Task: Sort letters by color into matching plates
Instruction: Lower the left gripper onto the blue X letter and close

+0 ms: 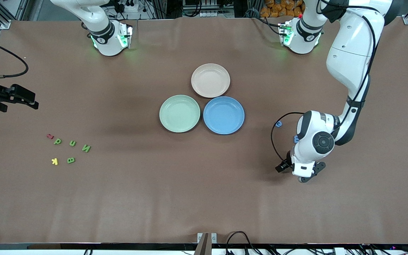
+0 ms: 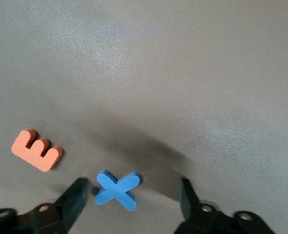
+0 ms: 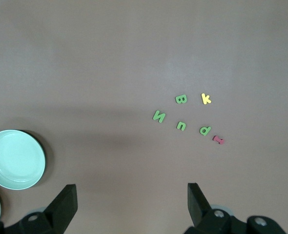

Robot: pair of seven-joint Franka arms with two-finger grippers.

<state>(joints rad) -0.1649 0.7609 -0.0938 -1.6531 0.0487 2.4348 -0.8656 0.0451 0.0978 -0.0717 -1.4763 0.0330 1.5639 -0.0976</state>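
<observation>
Blue letter X (image 2: 116, 189) lies between the open jaws of the left gripper (image 2: 132, 200); next: close, then carry to blue plate (image 1: 224, 115); right gripper (image 3: 132, 202) waits open.

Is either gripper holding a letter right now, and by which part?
Nothing is held. The left gripper is open low over the blue X, fingers either side, not closed. The right gripper is open, waiting above the table.
</observation>
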